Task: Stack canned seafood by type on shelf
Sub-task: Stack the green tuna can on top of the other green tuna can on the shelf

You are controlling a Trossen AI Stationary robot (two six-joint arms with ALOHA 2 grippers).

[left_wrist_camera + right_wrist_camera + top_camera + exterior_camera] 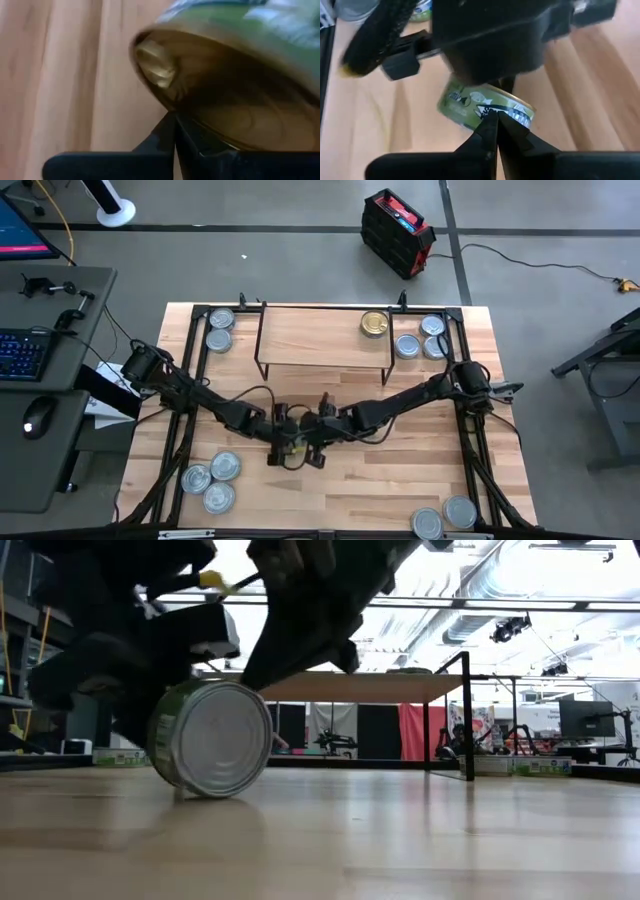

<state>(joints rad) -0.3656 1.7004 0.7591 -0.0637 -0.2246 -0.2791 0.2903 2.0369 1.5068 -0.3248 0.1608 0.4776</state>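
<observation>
Both tools meet low-centre of the overhead frame – the left tool is shut, empty, its tips against the rim of a green-sided tin standing on edge on the bench, the right tool pinched fully closed, empty, just beside it.

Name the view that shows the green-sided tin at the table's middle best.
The low view: the green-sided tin stands on edge, its silver end and label clear. The right wrist view shows its label partly behind an arm; the left wrist view a blurred close-up; the high view hides it under the arms.
</observation>
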